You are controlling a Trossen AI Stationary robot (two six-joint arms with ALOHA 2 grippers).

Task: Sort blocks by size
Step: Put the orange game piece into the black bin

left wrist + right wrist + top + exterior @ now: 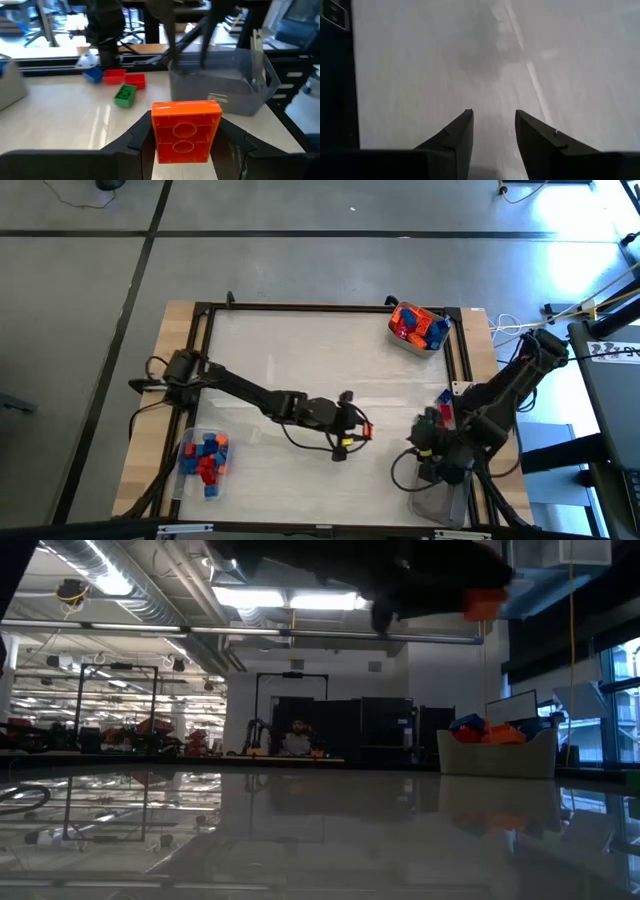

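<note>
The left claw (185,150) grips a square orange plastic brick (186,131) above mid-table (300,350), facing a clear empty tub (220,85). A short release could drop it outside. The right claw (492,135) is moving, part open, empty.

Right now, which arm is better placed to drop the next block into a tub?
Left. Its gripper is already shut on an orange block over mid-table, facing the clear tub. The right gripper is part open and empty.

left tub (204,463): front-left | far tub (418,328): back-right | near tub (445,502): front-right
</note>
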